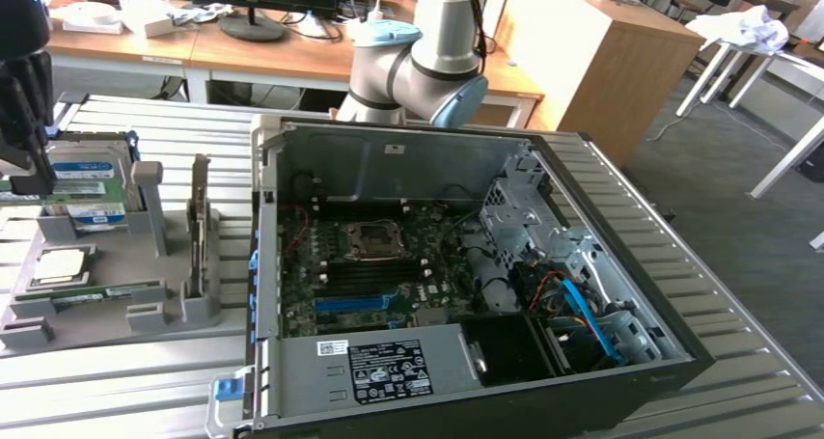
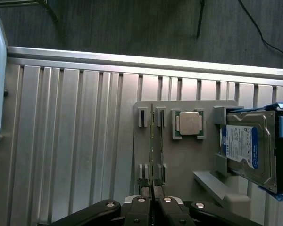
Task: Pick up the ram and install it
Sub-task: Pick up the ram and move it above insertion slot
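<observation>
In the exterior view, an open computer case [image 1: 386, 159] is seen lying on a slatted metal table [image 1: 721, 294], with the base of the arm [image 1: 431, 63] behind it. A grey holder [image 1: 77, 323] is placed at the exterior view's left of the case. A ram [image 1: 96, 292] stick is seated on edge in the holder's near slots. A processor [image 1: 58, 265] lies just behind it, and a hard drive [image 1: 84, 183] is propped further back. A grey upright card [image 1: 200, 222] is stood between the holder's trays and the case. The gripper [image 1: 26, 174] is seen at the picture's left edge, in front of the hard drive and holding another ram stick.

In the wrist view, the ram [image 2: 152, 141] is shown edge-on as a thin green line held in the gripper above the holder [image 2: 188, 160]. The processor [image 2: 188, 123] and the hard drive [image 2: 240, 146] are set beside it. The gripper [image 2: 152, 193] is closed on the ram. Its fingers [image 2: 142, 188] are drawn almost together, and the ram's near end is seen in the narrow gap between them. The ram is gripped, and nothing else is held.
</observation>
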Available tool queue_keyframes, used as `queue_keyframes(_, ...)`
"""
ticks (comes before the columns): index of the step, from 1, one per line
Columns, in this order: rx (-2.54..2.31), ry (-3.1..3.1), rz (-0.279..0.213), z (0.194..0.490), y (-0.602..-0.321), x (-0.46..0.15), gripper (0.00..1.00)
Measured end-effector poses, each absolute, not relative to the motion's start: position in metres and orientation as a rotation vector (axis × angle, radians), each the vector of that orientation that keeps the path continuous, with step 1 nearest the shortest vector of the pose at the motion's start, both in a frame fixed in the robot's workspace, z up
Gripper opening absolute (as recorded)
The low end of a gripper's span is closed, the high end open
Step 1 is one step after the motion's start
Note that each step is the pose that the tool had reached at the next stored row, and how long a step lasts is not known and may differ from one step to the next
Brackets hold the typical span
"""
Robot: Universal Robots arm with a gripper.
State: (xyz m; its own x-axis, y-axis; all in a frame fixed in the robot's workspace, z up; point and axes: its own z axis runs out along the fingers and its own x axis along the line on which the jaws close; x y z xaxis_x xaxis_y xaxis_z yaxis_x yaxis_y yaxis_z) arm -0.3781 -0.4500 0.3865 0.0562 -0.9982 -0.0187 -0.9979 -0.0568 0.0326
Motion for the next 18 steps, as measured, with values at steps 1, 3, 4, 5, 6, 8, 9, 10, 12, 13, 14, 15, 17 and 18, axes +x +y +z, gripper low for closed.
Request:
queue_keyframes(1,2.275,-2.15,-0.056,0.3874,-0.45,-0.3781,0.13)
queue_keyframes(3,2.275,-2.15,-0.056,0.3892,-0.45,-0.3781,0.13)
queue_keyframes(4,2.275,-2.15,-0.056,0.3901,-0.45,-0.3781,0.13)
queue_keyframes(5,2.275,-2.15,-0.056,0.3911,-0.45,-0.3781,0.13)
queue_keyframes(6,2.275,-2.15,-0.056,0.3923,-0.45,-0.3781,0.13)
queue_keyframes(8,2.275,-2.15,-0.056,0.3947,-0.45,-0.3781,0.13)
queue_keyframes(9,2.275,-2.15,-0.056,0.3956,-0.4499,-0.3781,0.13)
queue_keyframes(10,2.275,-2.15,-0.056,0.3961,-0.45,-0.378,0.13)
queue_keyframes(12,2.275,-2.15,-0.056,0.3961,-0.45,-0.378,0.13)
queue_keyframes(13,2.275,-2.15,-0.056,0.3962,-0.45,-0.378,0.13)
queue_keyframes(14,2.275,-2.15,-0.056,0.3962,-0.45,-0.378,0.13)
queue_keyframes(15,2.275,-2.15,-0.056,0.3962,-0.45,-0.378,0.13)
queue_keyframes(17,2.275,-2.15,-0.056,0.3963,-0.45,-0.378,0.13)
queue_keyframes(18,2.275,-2.15,-0.056,0.3963,-0.45,-0.378,0.13)
